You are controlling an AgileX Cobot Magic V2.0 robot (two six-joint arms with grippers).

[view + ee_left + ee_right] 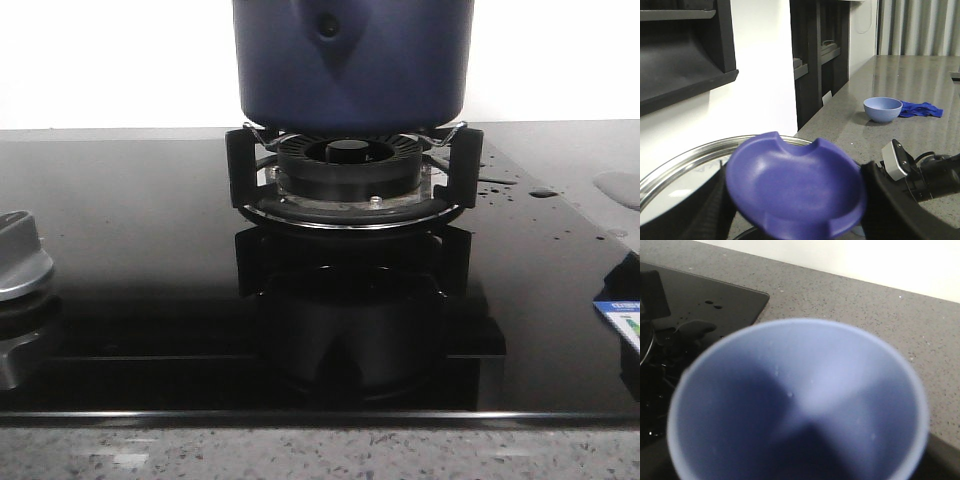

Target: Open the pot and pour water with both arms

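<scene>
Dark navy pot [352,62] seated on the burner grate [352,175] at the middle of the black glass cooktop [140,260], handle mount with its round rivet facing the front camera, top cut off by the frame. Water drops scattered on the glass to the right of the burner. Cannot tell from the front whether the lid [700,170] is on or off. In the left wrist view, a blue dished knob [795,192] fills the space right at the left gripper [795,220], steel-rimmed glass lid beneath it; fingers look clenched on the knob, though contact is hidden. In the right wrist view, a pale blue cup [800,405] held mouth toward the camera, apparently grasped by the right gripper [800,472], fingers out of sight, so cannot tell for sure. Farther off on the grey counter, a blue bowl [882,109] beside a blue cloth [921,109]. Risks, judged: lid slipping from a shallow hold on the knob; cup tipped early or off-centre, spilling onto the already wet glass
</scene>
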